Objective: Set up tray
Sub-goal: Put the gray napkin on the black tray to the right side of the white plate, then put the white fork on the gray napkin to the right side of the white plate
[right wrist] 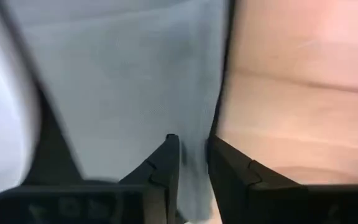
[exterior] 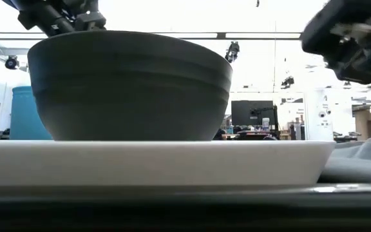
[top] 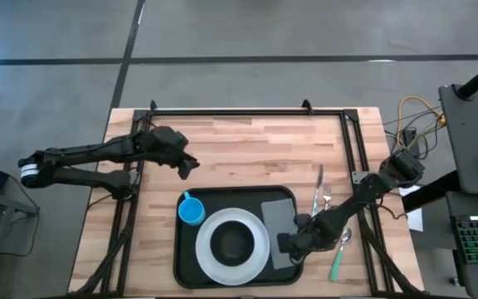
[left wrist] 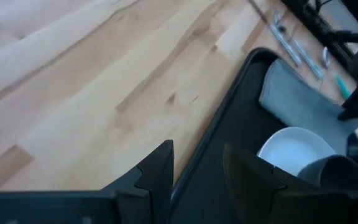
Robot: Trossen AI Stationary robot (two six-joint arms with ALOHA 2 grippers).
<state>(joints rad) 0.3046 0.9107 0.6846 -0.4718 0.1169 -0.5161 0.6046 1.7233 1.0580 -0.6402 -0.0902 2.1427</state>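
The wooden surface (top: 247,149) carries the tray (top: 191,264) at its near middle, lying flat, with a white plate (top: 260,259) and a dark bowl (top: 232,242) on it, a blue cup (top: 192,211) at the tray's far left corner, and a grey napkin (top: 274,214) along its right side. Cutlery (top: 320,193) and a green-handled utensil (top: 336,264) lie on the wood just right of the tray.

The right claw (top: 289,244) is low over the near end of the napkin, beside the plate; its wrist view shows the fingers (right wrist: 166,163) only a narrow gap apart, with napkin cloth under and between them at the tray's right rim (whether any fold is actually pinched cannot be made out). The step in hand looks like squaring the napkin, so I would keep the tips shallow, catch only cloth, and move parallel to the rim so the plate is not nudged.

The left claw (top: 187,164), fingers apart, hangs over bare wood beyond the tray's far left corner.
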